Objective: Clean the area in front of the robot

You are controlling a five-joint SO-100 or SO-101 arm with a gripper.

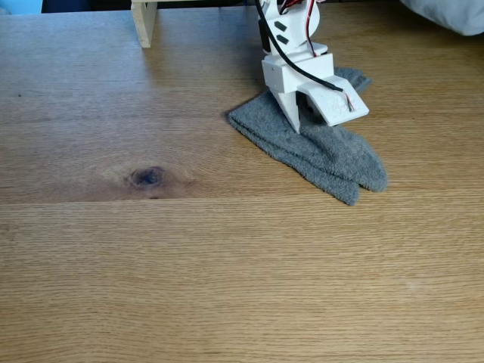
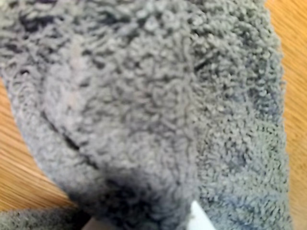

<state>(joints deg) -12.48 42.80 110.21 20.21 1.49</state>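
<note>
Near tabletop (image 1: 227,265) far edge, right of centre: gripper (image 1: 302,117) pressed on grey cloth (image 1: 325,151), apparently clamping a fold. Pale smudge (image 1: 412,286) near front-right untouched; wiping mostly pending.

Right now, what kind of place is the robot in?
Probably a room at home: an oak tabletop with a dark knot, a grey terry cloth under the gripper, and a wooden post.
</note>
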